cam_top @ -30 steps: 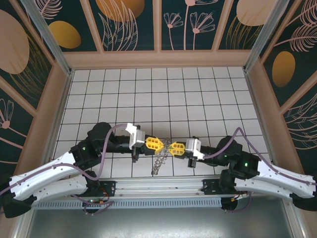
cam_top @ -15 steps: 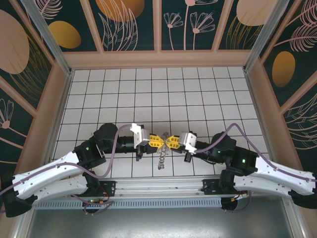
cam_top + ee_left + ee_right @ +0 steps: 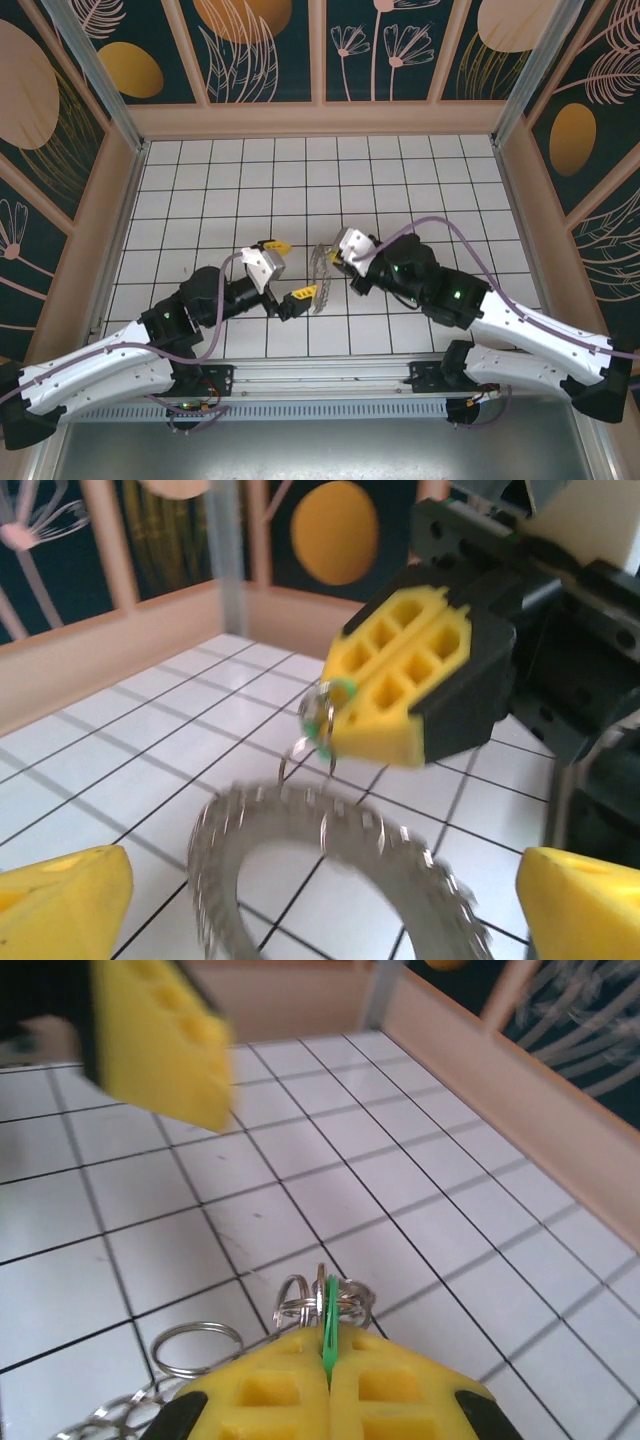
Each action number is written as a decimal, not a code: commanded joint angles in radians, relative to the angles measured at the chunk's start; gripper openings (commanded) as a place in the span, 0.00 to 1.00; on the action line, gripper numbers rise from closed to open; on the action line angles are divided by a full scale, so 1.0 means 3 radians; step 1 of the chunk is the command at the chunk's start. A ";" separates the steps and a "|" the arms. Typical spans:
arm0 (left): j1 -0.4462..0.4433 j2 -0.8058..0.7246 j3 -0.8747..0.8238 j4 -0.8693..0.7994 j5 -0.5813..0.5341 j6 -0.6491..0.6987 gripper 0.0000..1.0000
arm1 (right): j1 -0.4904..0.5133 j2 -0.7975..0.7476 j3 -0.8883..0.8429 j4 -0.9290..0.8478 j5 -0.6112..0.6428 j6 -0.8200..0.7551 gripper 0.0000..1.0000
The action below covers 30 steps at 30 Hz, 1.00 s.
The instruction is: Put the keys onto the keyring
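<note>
Keys (image 3: 329,1332) are pinched, with small silvery rings (image 3: 300,1306), between the pressed-together fingers of the right hand (image 3: 333,254) above the desk (image 3: 400,180). Just below the keys the keyring (image 3: 330,818) is suspended, flanked by the spread left hand (image 3: 288,270).

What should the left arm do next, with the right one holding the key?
Probably back the open left gripper away from the keyring. The right gripper is shut on the green key, and the chain loop hangs below it, between the left fingers, otherwise unsupported.
</note>
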 commanded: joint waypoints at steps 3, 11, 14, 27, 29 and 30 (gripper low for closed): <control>-0.0009 -0.0188 -0.0209 -0.0044 -0.0875 -0.0312 0.99 | -0.0550 0.0220 0.0237 -0.0002 -0.0399 0.0167 0.00; -0.0009 -0.0117 -0.0414 0.0158 -0.0835 -0.0428 0.99 | -0.1265 0.1141 0.0662 0.0083 -0.0820 0.0052 0.00; -0.0009 -0.0032 -0.0434 0.0178 -0.0955 -0.0492 0.98 | -0.1412 0.1515 0.0934 0.0170 -0.0914 0.0022 0.00; -0.0008 0.0062 -0.0515 0.0205 -0.1216 -0.0707 0.99 | -0.1532 0.2867 0.1925 0.0371 -0.1340 0.0141 0.00; -0.0009 0.0012 -0.0559 0.0226 -0.1224 -0.0723 0.98 | -0.1532 0.2935 0.1902 0.0422 -0.1380 0.0173 0.00; -0.0010 -0.0012 -0.0575 0.0231 -0.1239 -0.0729 0.99 | -0.1532 0.2959 0.1873 0.0441 -0.1396 0.0189 0.00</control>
